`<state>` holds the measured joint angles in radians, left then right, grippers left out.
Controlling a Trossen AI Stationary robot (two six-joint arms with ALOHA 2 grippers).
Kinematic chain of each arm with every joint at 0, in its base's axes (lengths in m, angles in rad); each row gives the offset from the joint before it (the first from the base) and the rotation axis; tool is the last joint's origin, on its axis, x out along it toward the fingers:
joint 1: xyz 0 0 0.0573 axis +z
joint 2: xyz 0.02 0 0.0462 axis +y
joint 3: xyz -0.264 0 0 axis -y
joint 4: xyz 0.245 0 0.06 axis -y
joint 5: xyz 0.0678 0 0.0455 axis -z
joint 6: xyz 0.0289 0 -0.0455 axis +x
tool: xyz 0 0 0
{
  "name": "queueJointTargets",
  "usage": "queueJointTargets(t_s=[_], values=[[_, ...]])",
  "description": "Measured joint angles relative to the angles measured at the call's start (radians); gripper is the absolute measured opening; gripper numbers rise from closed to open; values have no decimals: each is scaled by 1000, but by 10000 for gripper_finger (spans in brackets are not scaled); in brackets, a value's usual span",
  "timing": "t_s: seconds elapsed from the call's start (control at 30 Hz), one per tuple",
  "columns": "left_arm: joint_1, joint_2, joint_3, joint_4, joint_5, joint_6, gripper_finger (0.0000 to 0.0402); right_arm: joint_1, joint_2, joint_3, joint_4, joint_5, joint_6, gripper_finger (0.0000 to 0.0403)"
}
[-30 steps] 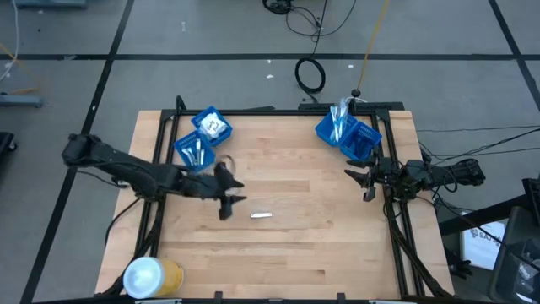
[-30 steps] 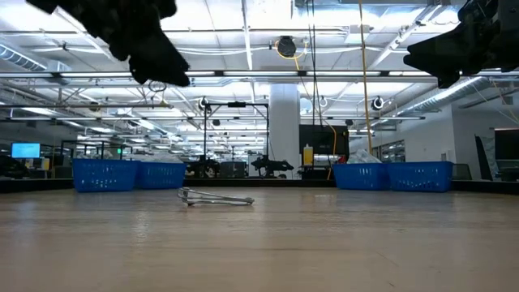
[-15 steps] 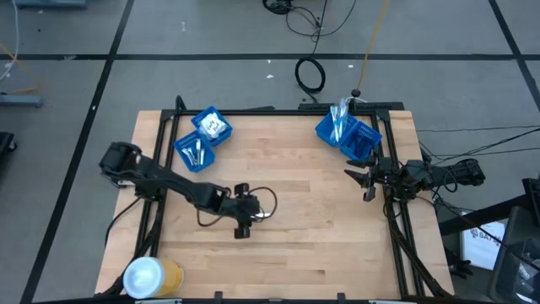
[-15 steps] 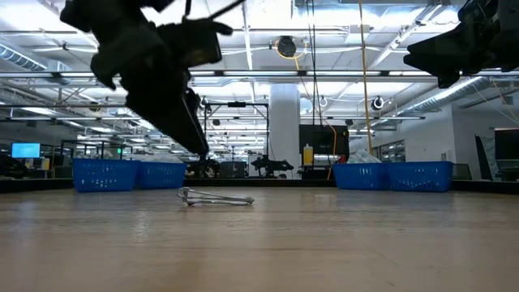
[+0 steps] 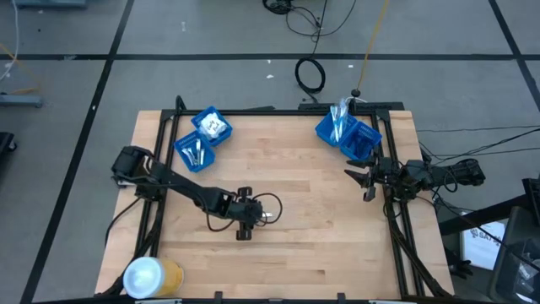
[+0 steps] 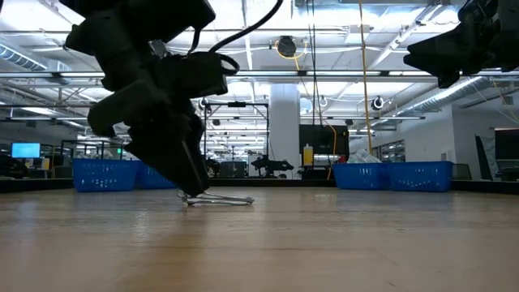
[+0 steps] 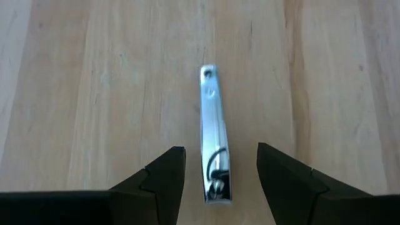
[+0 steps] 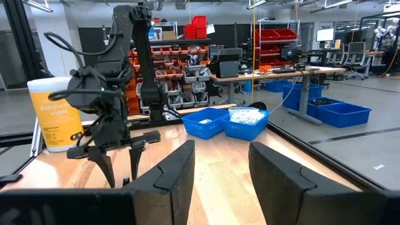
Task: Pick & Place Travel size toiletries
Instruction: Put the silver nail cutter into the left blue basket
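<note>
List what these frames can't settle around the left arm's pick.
- High view: the silver nail clipper is almost hidden under the left gripper.
- Low view: the left gripper covers the clipper's near end; contact unclear.
- High view: items in the blue bins are too small to identify.

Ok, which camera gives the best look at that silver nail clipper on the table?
The left wrist view: the nail clipper lies lengthwise between the left gripper fingers. The low view shows it side-on; the high view hides most of it.

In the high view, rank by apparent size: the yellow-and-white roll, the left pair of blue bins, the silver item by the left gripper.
1. Left pair of blue bins
2. Yellow-and-white roll
3. Silver item, mostly hidden by the left gripper
</note>
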<state>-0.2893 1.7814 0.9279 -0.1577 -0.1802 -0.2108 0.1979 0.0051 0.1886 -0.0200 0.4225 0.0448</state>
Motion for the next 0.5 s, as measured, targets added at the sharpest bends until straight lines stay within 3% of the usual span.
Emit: queueJointTargets(t_s=[0.37, 0.5], values=[[22, 48, 3, -24, 2, -42, 194, 0, 0, 1, -1, -1, 0, 139], [35, 54, 4, -38, 41, -64, 169, 0, 0, 1, 0, -1, 1, 139]])
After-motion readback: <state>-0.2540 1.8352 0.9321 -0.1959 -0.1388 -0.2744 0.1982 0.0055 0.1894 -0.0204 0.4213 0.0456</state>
